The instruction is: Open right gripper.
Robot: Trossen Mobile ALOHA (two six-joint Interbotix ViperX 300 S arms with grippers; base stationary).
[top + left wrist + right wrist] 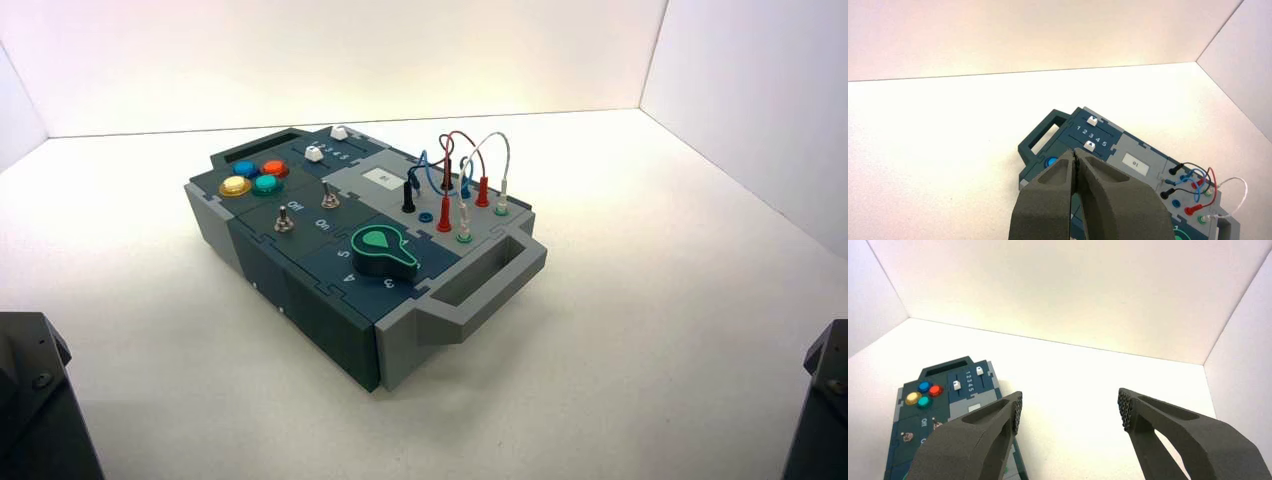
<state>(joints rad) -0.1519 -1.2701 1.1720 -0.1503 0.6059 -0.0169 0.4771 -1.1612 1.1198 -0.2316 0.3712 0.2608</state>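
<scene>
Two right gripper fingers spread wide | pointing past box

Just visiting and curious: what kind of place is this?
Probably a robot test bench: a practice box of buttons, switches and wires on a bare white table, walled by white panels, with the right gripper open nearby.

Matt plastic box, glossy buttons, seemingly metal switches

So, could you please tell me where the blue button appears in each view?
High view: blue button at the box's far left, beside the orange button.
Left wrist view, just off the left end effector.
Right wrist view.
Shared landmark: numbered sliders.
</scene>
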